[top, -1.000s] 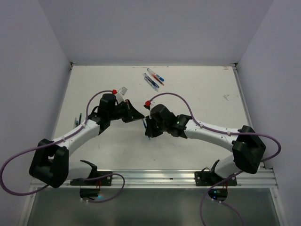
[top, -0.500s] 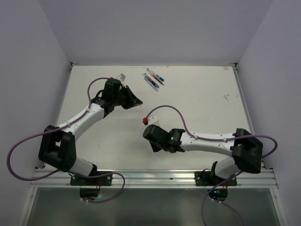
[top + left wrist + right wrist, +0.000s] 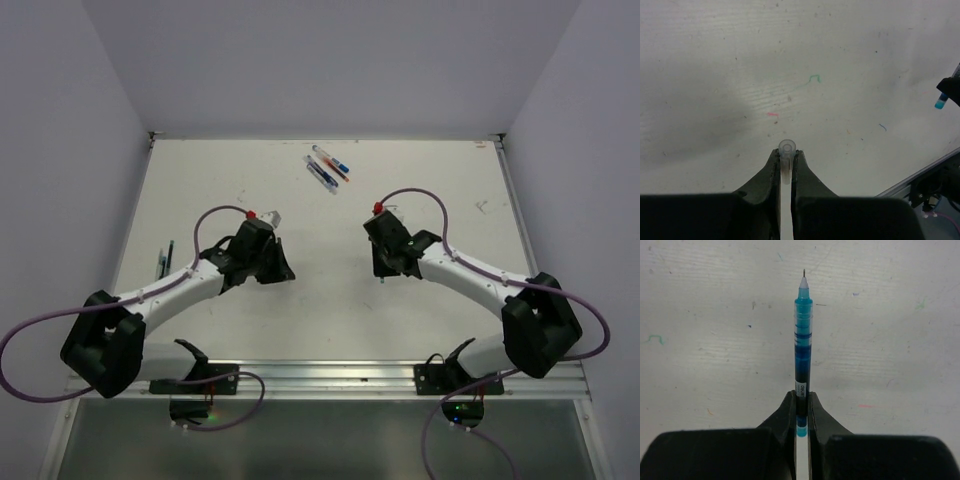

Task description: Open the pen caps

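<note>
Clustered pens [image 3: 327,168] on far table [image 3: 450,190]

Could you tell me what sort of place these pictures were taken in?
Most likely a robot test cell in a lab: a white table boxed in by plain walls, the left arm and right arm bolted to an aluminium rail at its near edge, and stray ink marks on the surface.

My left end effector [image 3: 786,156] and right end effector [image 3: 802,399], almost touching a second ago nearer me than the loose blue-and-red stick pens [image 3: 326,167], now stand well apart, drawing the clear plastic tube cap [image 3: 787,148] away from the blue-ink clear-barrelled pen [image 3: 803,340].
</note>
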Controlling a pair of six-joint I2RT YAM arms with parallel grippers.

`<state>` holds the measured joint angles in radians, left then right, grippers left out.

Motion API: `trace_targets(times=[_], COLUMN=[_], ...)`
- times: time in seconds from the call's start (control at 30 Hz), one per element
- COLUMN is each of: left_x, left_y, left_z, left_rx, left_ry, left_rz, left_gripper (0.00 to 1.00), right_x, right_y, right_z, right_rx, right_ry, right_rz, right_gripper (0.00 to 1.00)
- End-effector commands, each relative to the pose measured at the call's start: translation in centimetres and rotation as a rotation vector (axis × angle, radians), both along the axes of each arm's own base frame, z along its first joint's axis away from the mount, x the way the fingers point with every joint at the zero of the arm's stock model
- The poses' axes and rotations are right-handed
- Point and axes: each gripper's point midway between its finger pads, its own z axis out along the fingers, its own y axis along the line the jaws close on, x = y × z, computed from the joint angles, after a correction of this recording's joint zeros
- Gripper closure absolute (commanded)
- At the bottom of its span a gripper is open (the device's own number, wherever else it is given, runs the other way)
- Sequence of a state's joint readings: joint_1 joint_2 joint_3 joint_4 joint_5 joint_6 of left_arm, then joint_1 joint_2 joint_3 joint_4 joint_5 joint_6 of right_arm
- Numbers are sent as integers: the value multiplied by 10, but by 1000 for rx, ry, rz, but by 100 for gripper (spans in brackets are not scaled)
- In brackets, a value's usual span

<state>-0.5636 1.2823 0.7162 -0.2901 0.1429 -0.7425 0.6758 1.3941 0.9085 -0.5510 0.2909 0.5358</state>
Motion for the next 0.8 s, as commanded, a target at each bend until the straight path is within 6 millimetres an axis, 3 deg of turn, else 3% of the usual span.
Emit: trace_targets(times=[0.0, 0.23, 0.47, 0.7, 0.77], left_x=[0, 2, -4, -6, -7], left_y=[4, -19, -12, -11, -10], left_z=[-15, -26, -54, -64, -68], left_rx=[78, 65, 136, 154, 164], left_ry=[-18, -9, 45, 71, 81], left_rz=[-3, -56, -45, -38, -35], left_gripper=[100, 100, 100, 100, 100], right_x=[5, 2, 0, -3, -3], right_y=[2, 3, 3, 1, 2], right_z=[-4, -32, -49, -61, -62], right_rx=[-1, -9, -23, -35, -31], right_ry=[34, 88, 116, 134, 133], right_rz=[35, 42, 44, 46, 49], right_gripper=[100, 100, 99, 97, 92])
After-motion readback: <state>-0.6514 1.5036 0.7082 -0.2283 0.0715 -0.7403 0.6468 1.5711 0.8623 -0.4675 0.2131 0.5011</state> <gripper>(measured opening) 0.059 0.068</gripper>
